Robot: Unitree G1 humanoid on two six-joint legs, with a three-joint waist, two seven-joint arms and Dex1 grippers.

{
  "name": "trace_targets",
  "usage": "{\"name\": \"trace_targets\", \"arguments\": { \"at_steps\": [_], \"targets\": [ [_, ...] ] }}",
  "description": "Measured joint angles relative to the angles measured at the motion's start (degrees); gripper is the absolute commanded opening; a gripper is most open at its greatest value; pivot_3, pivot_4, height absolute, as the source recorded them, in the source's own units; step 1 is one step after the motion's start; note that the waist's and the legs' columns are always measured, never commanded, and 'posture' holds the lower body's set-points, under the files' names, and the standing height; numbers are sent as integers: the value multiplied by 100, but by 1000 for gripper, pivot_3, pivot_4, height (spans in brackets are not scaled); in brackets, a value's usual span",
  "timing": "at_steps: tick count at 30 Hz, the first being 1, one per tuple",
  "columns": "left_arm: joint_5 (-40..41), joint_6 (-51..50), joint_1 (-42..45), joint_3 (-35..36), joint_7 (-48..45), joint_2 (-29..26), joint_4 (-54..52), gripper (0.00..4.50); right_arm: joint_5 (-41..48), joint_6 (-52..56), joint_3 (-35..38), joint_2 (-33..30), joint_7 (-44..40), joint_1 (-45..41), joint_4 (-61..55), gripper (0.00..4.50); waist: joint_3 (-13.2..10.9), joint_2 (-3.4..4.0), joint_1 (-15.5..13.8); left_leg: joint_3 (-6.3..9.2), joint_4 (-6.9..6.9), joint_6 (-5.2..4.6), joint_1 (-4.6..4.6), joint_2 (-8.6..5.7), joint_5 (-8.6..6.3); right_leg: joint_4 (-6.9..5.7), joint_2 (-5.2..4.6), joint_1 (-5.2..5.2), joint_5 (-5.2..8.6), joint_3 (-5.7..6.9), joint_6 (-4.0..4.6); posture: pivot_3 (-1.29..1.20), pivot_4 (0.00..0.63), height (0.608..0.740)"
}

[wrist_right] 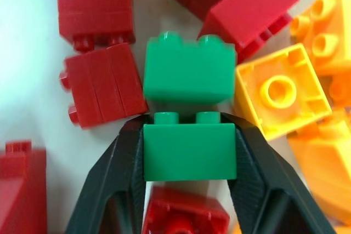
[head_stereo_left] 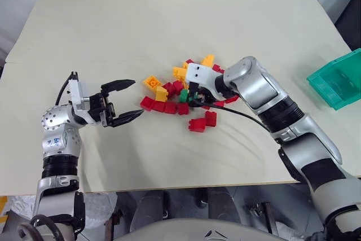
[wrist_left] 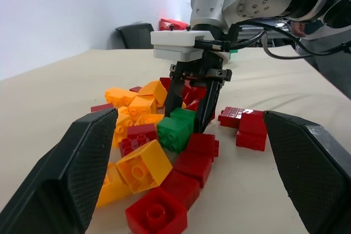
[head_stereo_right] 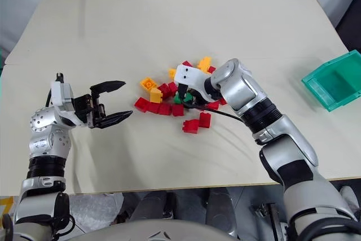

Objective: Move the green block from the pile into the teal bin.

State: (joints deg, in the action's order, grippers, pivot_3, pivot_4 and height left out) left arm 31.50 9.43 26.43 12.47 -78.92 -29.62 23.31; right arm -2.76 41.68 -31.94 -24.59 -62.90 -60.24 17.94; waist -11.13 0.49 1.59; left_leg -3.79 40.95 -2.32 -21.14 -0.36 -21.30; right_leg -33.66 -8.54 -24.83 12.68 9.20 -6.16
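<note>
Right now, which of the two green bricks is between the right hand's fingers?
The nearer green brick, flanked on both sides by the right hand's black fingers. The other green brick lies just beyond the fingertips, clear of them.

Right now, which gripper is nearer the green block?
Right. The right gripper is down in the pile, its fingers on either side of a green block. The left gripper hangs open beside the pile, clear of the bricks.
</note>
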Motion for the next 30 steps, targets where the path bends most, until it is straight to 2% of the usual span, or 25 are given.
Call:
{"name": "trace_targets", "arguments": {
  "at_steps": [3,6,30],
  "targets": [
    [0,0,0,0,6,0,-3,4500,0,37,41,38,22,18,-6,1917,0,0,0,0,0,0,-1,0,0,0,0,-1,0,0,1,0,150,740],
    [0,0,0,0,10,0,-5,4500,-1,97,81,38,34,30,-8,1522,0,0,1,0,0,0,0,0,0,0,0,-1,0,0,1,0,150,740],
    [0,-2,-5,-9,37,2,-35,4500,270,323,541,307,425,291,-429,1522,0,0,1,-1,-1,1,-1,0,-1,-1,0,-4,1,-1,2,0,150,740]
  ]
}}
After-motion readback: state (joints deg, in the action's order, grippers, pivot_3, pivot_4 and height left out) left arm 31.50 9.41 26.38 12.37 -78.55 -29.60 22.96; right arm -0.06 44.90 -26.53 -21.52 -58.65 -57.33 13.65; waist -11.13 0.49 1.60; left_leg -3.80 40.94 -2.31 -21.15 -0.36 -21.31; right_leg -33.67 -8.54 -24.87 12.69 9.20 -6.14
